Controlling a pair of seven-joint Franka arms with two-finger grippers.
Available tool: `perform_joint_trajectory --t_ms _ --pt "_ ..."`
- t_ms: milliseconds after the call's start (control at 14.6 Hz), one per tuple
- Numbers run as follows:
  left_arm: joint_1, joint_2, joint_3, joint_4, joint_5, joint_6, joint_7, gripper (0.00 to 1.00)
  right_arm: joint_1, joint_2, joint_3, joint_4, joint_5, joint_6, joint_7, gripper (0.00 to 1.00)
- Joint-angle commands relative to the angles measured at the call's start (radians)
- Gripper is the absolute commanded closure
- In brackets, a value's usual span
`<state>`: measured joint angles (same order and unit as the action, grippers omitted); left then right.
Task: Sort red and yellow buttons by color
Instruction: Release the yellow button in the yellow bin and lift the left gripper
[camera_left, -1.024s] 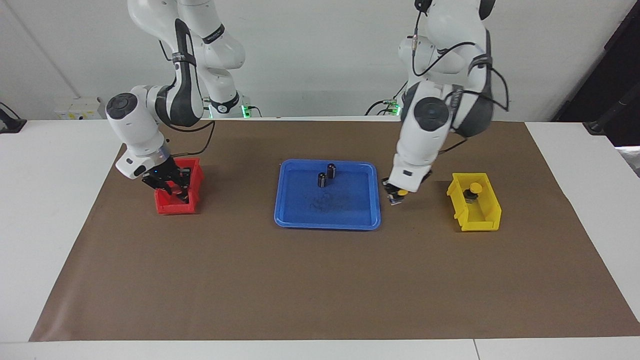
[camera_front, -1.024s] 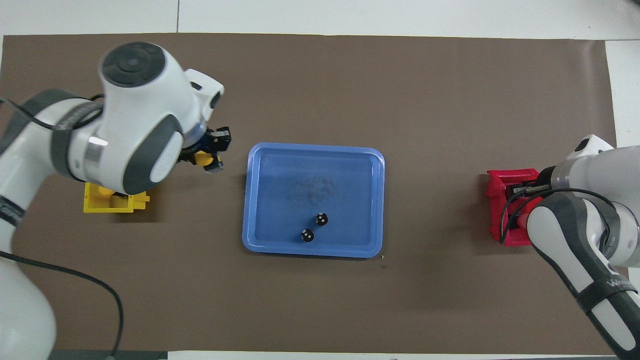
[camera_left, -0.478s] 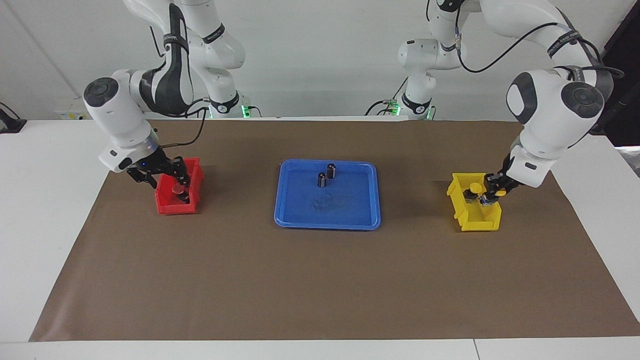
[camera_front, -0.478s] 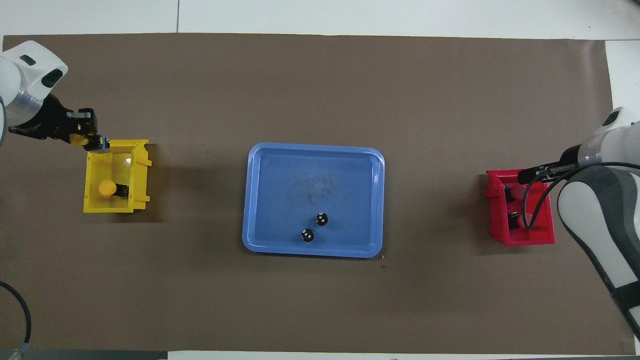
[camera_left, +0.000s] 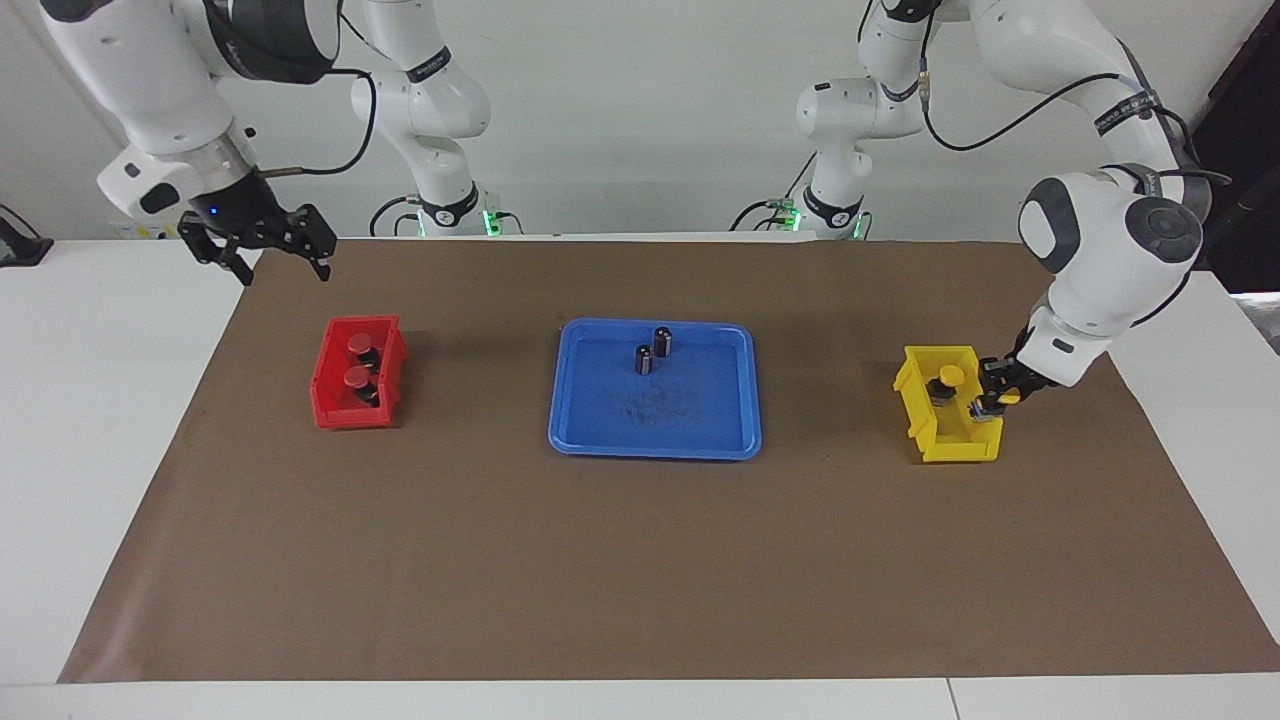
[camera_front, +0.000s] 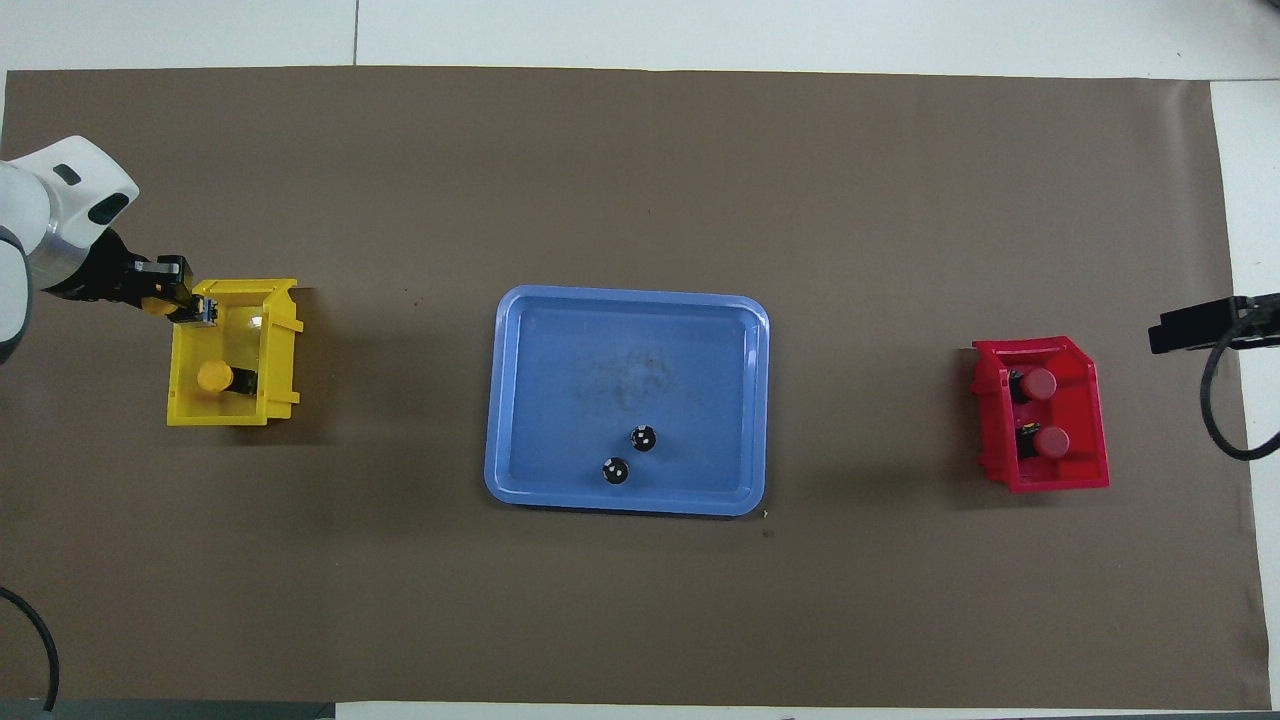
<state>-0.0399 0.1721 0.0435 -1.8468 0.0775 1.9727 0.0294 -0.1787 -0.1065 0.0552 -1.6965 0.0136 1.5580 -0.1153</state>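
My left gripper (camera_left: 990, 392) is shut on a yellow button (camera_left: 1003, 398), tipped on its side, over the rim of the yellow bin (camera_left: 925, 420), at the side toward the left arm's end of the table. In the overhead view the left gripper (camera_front: 182, 296) and held button (camera_front: 163, 305) sit over the bin (camera_front: 282, 352). The other yellow button (camera_left: 951, 376) (camera_front: 213, 376) lies in that bin. Two red buttons (camera_left: 357, 345) (camera_left: 357, 377) stand in the red bin (camera_left: 326, 402). My right gripper (camera_left: 285, 270) is open, empty, raised above the mat beside the red bin.
A blue tray (camera_left: 655, 440) (camera_front: 627, 320) lies mid-table with two dark capless cylinders (camera_left: 662, 341) (camera_left: 644, 360) near its edge closest to the robots. The red bin (camera_front: 1045, 482) shows both red caps (camera_front: 1040, 382) (camera_front: 1050, 441) from overhead. A brown mat (camera_left: 600, 560) covers the table.
My right gripper has let go of a red button in the red bin and risen clear, open. My left gripper has carried the yellow button from beside the tray to the yellow bin's rim.
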Motion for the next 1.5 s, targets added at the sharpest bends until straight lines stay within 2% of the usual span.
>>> perform_joint_trajectory --t_ms 0,273,410,546,819,888,1024,1092,1229,1434 --pt "-0.008 -0.065 -0.001 -0.097 0.025 0.061 0.012 0.99 -0.027 0.068 0.003 0.098 0.002 -0.044 0.029 0.0" --pt "-0.009 -0.063 -0.001 -0.163 0.025 0.158 0.009 0.99 -0.013 0.076 -0.003 0.103 -0.027 -0.055 0.039 0.0" --pt "-0.009 -0.042 -0.001 -0.178 0.025 0.213 0.001 0.99 0.054 0.074 -0.086 0.103 -0.024 -0.05 0.054 0.0" --pt "-0.009 -0.022 -0.001 -0.18 0.025 0.236 0.001 0.98 0.051 0.074 -0.086 0.103 -0.03 -0.052 0.066 0.0" --pt "-0.009 -0.002 -0.001 -0.195 0.025 0.285 0.001 0.88 0.05 0.071 -0.086 0.095 -0.032 -0.052 0.066 0.0" --pt "-0.009 -0.003 -0.001 -0.196 0.025 0.29 0.001 0.78 0.05 0.068 -0.086 0.091 -0.031 -0.052 0.066 0.0" --pt "-0.009 -0.003 -0.001 -0.193 0.025 0.282 0.003 0.44 0.059 0.067 -0.086 0.087 -0.03 -0.056 0.066 0.0" --pt "-0.009 -0.003 -0.001 -0.192 0.025 0.276 0.003 0.36 0.061 0.062 -0.086 0.084 -0.03 -0.058 0.066 0.0" --pt "-0.011 -0.003 -0.001 -0.187 0.025 0.268 0.001 0.29 0.062 0.062 -0.086 0.084 -0.03 -0.055 0.066 0.0" --pt "-0.011 -0.014 -0.001 -0.148 0.025 0.197 0.004 0.27 0.061 0.062 -0.086 0.081 -0.03 -0.055 0.066 0.0"
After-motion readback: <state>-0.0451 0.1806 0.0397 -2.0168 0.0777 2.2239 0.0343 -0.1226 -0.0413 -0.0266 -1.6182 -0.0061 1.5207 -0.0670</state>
